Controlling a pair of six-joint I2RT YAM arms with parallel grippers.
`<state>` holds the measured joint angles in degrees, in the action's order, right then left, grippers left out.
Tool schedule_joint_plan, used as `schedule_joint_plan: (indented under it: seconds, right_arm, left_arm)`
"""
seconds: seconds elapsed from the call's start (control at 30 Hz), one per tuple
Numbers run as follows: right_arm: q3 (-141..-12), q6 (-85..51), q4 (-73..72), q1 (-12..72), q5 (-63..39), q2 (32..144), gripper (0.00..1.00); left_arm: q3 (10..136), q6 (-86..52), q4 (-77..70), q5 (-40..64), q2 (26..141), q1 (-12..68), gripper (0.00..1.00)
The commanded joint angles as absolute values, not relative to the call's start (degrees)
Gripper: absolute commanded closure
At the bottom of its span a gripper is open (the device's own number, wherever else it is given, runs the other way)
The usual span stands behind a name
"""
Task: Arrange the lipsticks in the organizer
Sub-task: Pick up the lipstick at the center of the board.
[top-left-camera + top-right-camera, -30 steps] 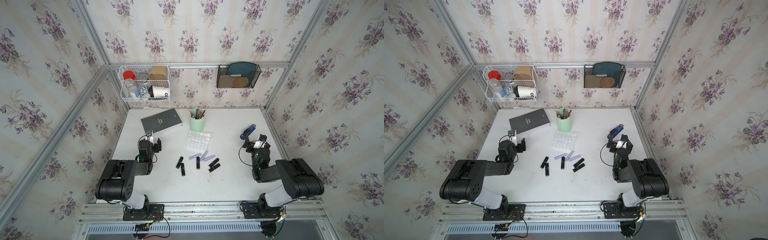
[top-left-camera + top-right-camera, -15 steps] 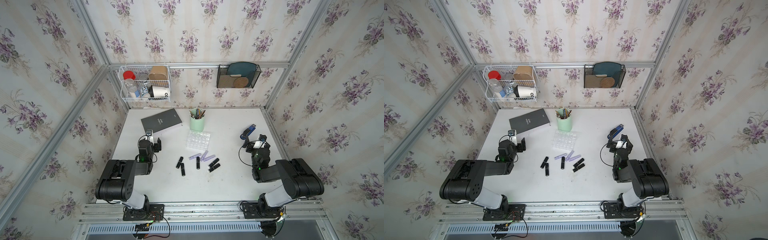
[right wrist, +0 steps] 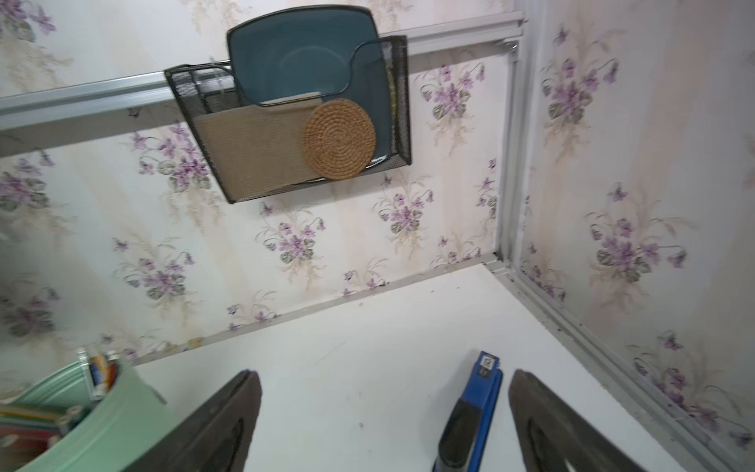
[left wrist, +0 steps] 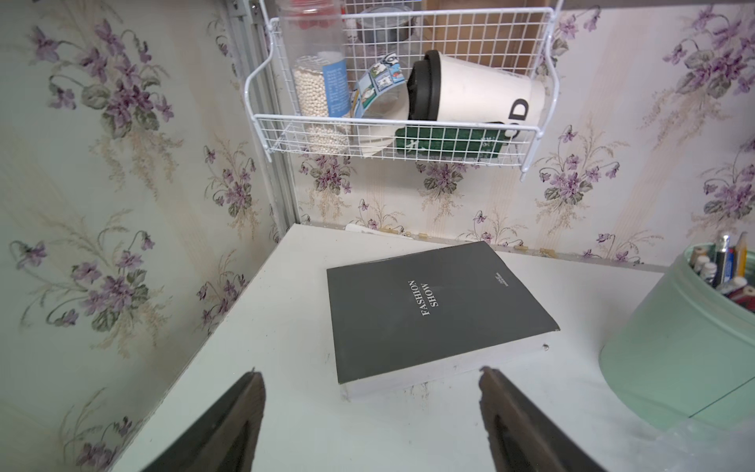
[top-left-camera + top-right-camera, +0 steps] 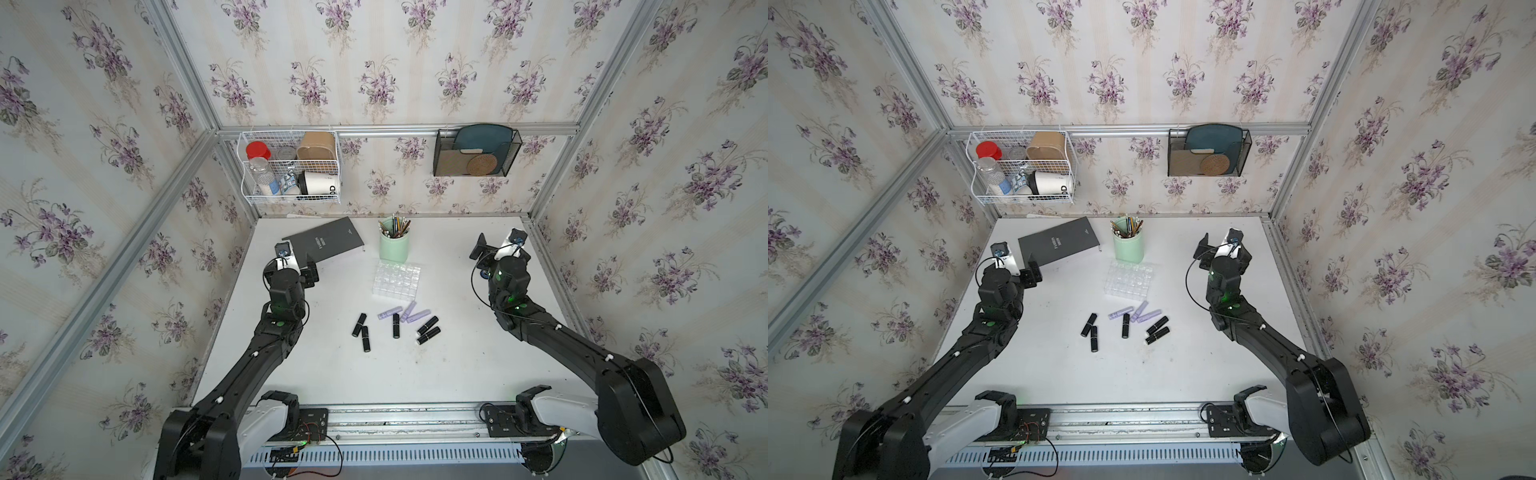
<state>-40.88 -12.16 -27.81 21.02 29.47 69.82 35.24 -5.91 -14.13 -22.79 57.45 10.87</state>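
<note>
Far left of the table [image 5: 332, 374]: left end effector [image 4: 369, 372], fingers spread wide, nothing pinched, low near the left edge. Just beyond, a dark grey book [image 5: 328, 241] titled FASHION SHOW, flat and skewed, one corner nearest the fingers. On the back wall above, a white wire basket [image 5: 291, 202] with a white black-lidded cup [image 5: 320, 183] on its side.

Further right, near the back edge, a mint-green pencil cup [image 5: 394, 248], upright, full of pencils. Just in front of that cup, the organizer [image 5: 397, 279]: clear, gridded, flat on the table. Nearer the front, all eight lipsticks [image 5: 396, 325] on their sides, outside the organizer. Five black lipsticks [image 5: 359, 325]: two close together at left, one in the middle, two side by side at right. Three lilac lipsticks [image 5: 418, 316] bunched by the middle black one, closest to the organizer.

On the back wall to the right, a black mesh holder [image 5: 449, 166] with a teal plate [image 5: 478, 137] and a round woven coaster [image 5: 482, 165]. Far right: right end effector [image 3: 383, 372], fingers likewise spread wide, nothing pinched, over the table's right rear part. Between those fingers in the right wrist view, a blue stapler [image 3: 476, 404] flat on the table, clear of both.
</note>
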Motion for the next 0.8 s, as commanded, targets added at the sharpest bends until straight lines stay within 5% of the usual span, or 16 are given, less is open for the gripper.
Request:
schedule_joint_plan:
  seconds: [0.0, 0.07, 0.23, 0.43, 0.77]
  right_arm:
    - [-44.0, -23.7, -8.8, 17.7, 5.7, 68.1, 0.00]
    - [-42.4, -26.2, -10.9, 15.5, -10.2, 66.2, 0.00]
    - [-50.4, -29.1, 10.2, 15.6, 0.7, 70.2, 0.17]
    - [-55.5, -27.6, 21.9, 26.5, 9.5, 73.8, 0.20]
    - [-61.8, -29.7, 26.5, 43.0, 10.7, 83.4, 0.33]
  left_arm:
    - [42.9, -23.6, 10.9, -26.7, 55.1, 10.8, 0.14]
    - [47.0, -30.6, 20.0, -22.0, 54.1, 9.3, 0.15]
    - [52.4, -23.3, 22.9, -4.5, 54.6, 7.6, 0.31]
    - [57.1, -23.5, 33.0, 2.0, 60.6, 12.5, 0.37]
    - [52.9, -26.3, 36.9, -2.6, 66.8, 25.6, 0.18]
